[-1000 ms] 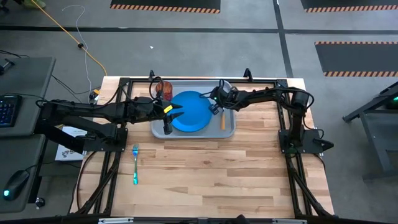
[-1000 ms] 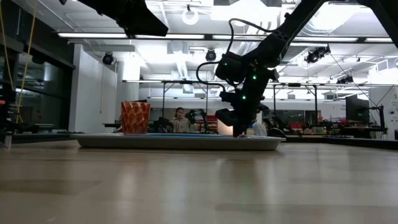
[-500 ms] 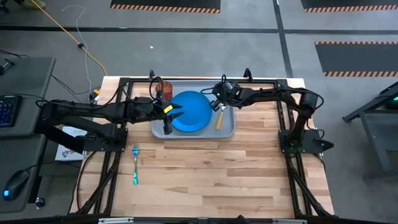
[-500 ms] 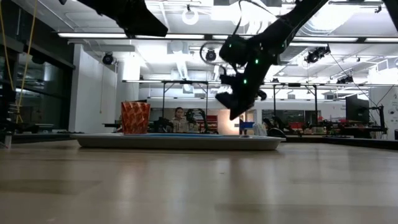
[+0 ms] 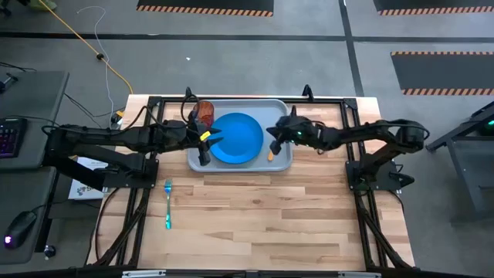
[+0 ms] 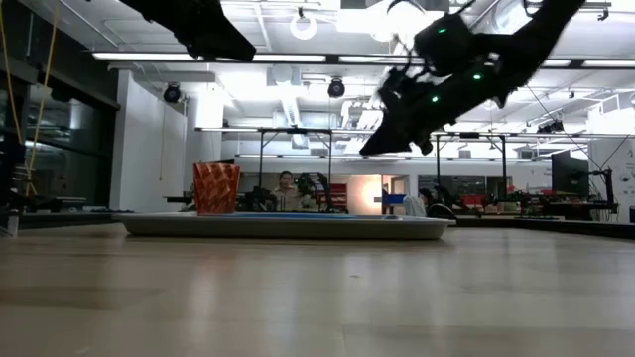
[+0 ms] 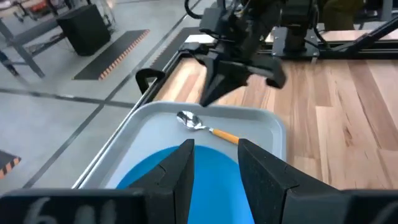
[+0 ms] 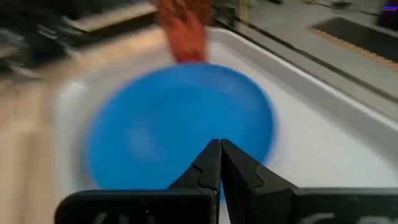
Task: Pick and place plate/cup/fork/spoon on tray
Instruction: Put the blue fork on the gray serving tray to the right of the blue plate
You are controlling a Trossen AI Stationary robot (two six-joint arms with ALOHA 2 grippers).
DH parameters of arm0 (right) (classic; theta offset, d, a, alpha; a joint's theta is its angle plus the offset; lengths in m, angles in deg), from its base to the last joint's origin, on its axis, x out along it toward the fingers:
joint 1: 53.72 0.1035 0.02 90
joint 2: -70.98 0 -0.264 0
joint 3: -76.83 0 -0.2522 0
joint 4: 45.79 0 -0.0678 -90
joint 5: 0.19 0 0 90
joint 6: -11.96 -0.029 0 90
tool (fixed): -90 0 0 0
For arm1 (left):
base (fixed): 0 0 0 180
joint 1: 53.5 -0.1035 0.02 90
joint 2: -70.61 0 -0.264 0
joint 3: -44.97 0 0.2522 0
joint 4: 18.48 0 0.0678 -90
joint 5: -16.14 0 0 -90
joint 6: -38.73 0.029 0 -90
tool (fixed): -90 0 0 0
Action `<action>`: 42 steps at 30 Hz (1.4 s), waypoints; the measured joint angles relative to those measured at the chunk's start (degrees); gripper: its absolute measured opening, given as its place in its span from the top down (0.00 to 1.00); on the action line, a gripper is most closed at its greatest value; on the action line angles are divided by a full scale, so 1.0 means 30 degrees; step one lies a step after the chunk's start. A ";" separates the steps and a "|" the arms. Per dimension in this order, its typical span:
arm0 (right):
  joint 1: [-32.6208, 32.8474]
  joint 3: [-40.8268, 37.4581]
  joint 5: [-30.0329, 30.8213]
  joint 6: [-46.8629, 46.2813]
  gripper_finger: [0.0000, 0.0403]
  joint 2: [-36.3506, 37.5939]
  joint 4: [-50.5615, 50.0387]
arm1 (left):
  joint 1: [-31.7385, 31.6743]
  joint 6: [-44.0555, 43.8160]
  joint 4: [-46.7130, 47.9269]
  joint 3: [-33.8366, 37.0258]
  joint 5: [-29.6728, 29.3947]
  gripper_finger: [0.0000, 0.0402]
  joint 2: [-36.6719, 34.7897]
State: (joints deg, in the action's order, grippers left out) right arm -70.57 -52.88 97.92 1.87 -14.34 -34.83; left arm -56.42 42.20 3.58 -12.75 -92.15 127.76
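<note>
The pale grey-blue tray (image 5: 279,108) lies at the table's far middle. On it rest the bright blue plate (image 5: 235,139), the reddish-brown cup (image 5: 205,113) upright at its far left corner, and the orange-handled spoon (image 7: 205,124) along its right side. The teal-handled fork (image 5: 167,202) lies on the bare wood to the near left. My left gripper (image 7: 214,163) is open and empty above the plate's left edge. My right gripper (image 8: 219,148) is shut and empty, raised above the tray's right side (image 6: 382,139), pointing toward the plate.
Black frame rails (image 5: 154,100) run along the table's left, right and far edges around the tray. Bare wood (image 5: 262,216) stretches across the near half of the table. A person sits in the room far behind the table (image 6: 287,188).
My right gripper has risen from low over the tray's right side and turned to point toward the plate. The spoon has stayed lying on the tray.
</note>
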 joint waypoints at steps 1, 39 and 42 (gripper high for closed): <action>0.0077 -0.0488 -0.0338 -0.0058 1.00 0.0294 0.0558 | 0.0000 0.0151 -0.0123 0.0000 0.0010 0.71 0.0000; 0.0455 -0.1595 -0.0636 0.0873 1.00 0.0830 0.3421 | 1.6597 -3.3039 1.9118 -0.4080 0.2360 0.71 0.9442; 0.0455 -0.1595 -0.0636 0.0875 1.00 0.0830 0.3421 | 1.7338 -3.4947 1.9184 -0.4087 0.2399 0.71 1.0650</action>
State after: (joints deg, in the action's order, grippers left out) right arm -69.20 -57.66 96.01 4.50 -11.85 -24.57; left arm -4.40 -62.64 61.13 -25.01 -84.95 159.71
